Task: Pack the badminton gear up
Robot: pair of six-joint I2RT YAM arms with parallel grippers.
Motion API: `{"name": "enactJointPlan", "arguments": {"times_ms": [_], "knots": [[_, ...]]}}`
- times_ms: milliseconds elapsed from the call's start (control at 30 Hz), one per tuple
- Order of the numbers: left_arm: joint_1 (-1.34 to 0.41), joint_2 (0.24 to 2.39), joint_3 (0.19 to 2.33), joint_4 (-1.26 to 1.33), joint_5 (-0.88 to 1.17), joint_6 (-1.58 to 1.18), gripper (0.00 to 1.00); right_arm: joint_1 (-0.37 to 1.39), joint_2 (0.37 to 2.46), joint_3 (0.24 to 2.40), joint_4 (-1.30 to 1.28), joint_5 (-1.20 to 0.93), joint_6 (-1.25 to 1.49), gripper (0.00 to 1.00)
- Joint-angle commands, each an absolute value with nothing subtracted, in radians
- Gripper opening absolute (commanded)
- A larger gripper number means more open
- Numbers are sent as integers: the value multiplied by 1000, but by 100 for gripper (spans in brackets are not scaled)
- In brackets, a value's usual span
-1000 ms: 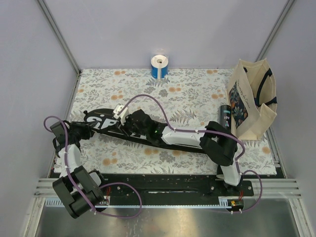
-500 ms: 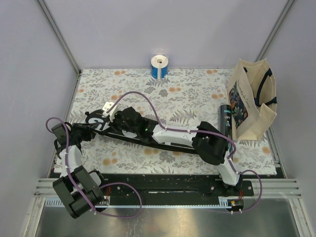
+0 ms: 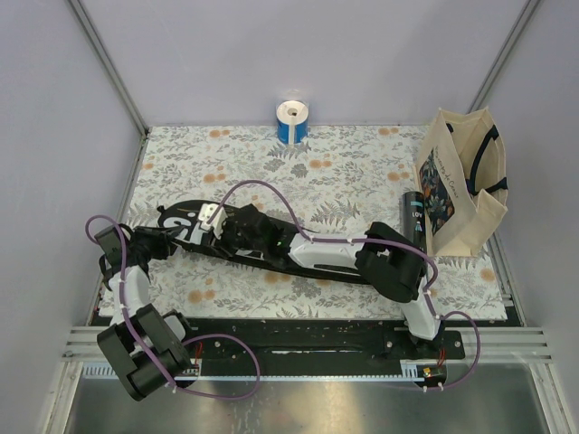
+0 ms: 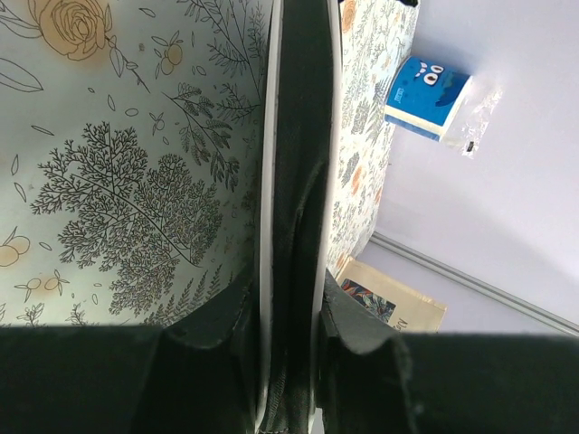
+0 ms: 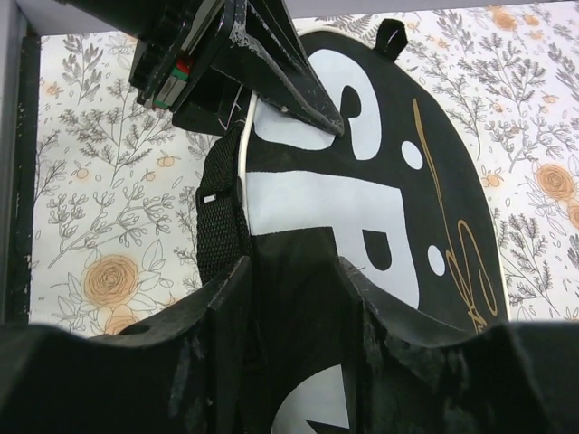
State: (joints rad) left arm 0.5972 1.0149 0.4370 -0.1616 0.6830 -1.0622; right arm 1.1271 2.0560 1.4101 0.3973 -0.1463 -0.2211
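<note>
The long black "SPORT" racket cover (image 3: 298, 258) lies slantwise across the floral mat, its wide end at the left. My left gripper (image 3: 166, 237) is shut on that end's white-piped edge (image 4: 298, 181), which fills its jaws (image 4: 288, 325). My right gripper (image 3: 220, 226) sits over the printed letters just to the right. Its fingers (image 5: 294, 298) are part open over the cover's black fabric (image 5: 294, 262). A black cylindrical tube (image 3: 412, 215) lies against the tote bag at the right.
A cream tote bag (image 3: 461, 190) with a floral print stands at the right edge of the mat (image 3: 362, 172). A short blue-and-white roll (image 3: 291, 121) stands at the back wall. Purple cables loop over both arms.
My right gripper slid left along the cover, then came back a little to the right. The left gripper and the cover's wide end stayed where they were.
</note>
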Motion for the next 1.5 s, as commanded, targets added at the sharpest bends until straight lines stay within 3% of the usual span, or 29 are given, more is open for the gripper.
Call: {"name": "enactJointPlan", "arguments": {"times_ms": [0,67,133,333,500,733,1000,1467], "knots": [[595,1005,463,-204,745,-1095,0,1111,2057,1477,318,-244,-270,46],[597,1003,463,-206,742,-1094,0,1111,2072,1493,308,-232,-270,30],[595,1000,460,-207,733,-1092,0,1111,2071,1496,308,-235,-262,27],[595,1028,469,-207,744,-1089,0,1114,2034,1525,227,-333,-212,38],[595,1025,457,-219,770,-1149,0,1114,1985,1574,126,-67,100,39],[594,1017,479,-425,692,-1196,0,1152,1770,1217,397,69,549,40],[595,937,482,-483,683,-1292,0,1318,1827,1123,604,267,614,41],[595,867,469,-555,706,-1325,0,1356,2046,1298,696,442,609,52]]}}
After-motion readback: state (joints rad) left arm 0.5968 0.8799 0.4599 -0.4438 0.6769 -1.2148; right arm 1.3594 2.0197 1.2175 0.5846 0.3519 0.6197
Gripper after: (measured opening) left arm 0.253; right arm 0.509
